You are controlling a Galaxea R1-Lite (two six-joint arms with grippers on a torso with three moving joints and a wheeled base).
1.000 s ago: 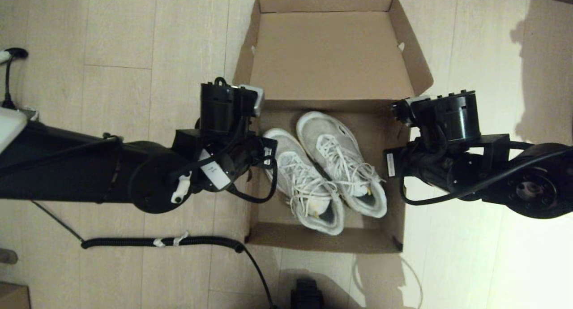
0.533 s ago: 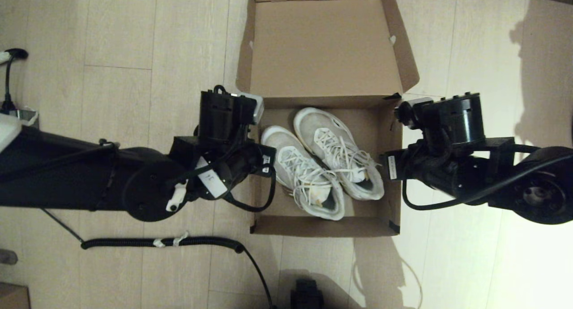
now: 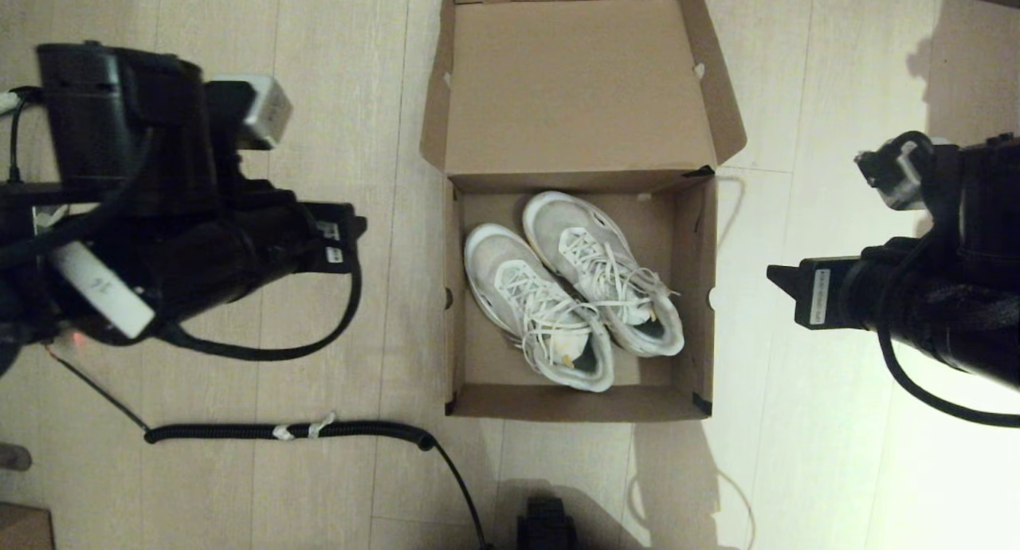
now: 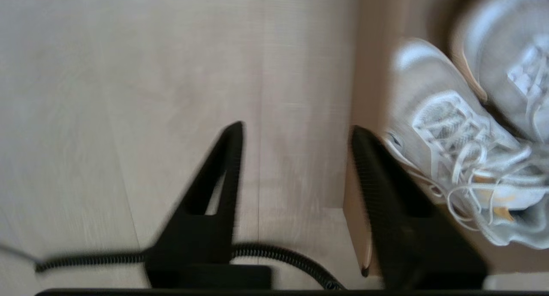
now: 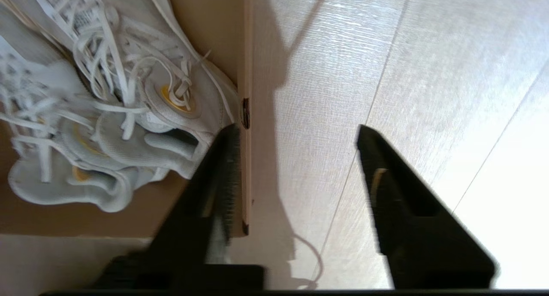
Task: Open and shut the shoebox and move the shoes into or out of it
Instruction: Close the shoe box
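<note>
shoebox (image 3: 693,239) open, shoes (image 3: 574,291) inside | left gripper (image 4: 296,167) at 9 o'clock, jaws wide | right gripper (image 5: 296,167) at 3 o'clock, jaws wide

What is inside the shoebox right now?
The shoebox, with its lid folded back, holds the shoes, two white sneakers lying side by side, toes toward the lid. The floor beneath them is covered. Left gripper and right gripper are open outside it.

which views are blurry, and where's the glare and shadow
Left wrist view: white lace-up sneakers and open left pincer smeared. Right wrist view: sneakers soft, open right pincer over glaring pale wood floor. Head view: brown cardboard shoebox sharp, shadow at its near-right.
</note>
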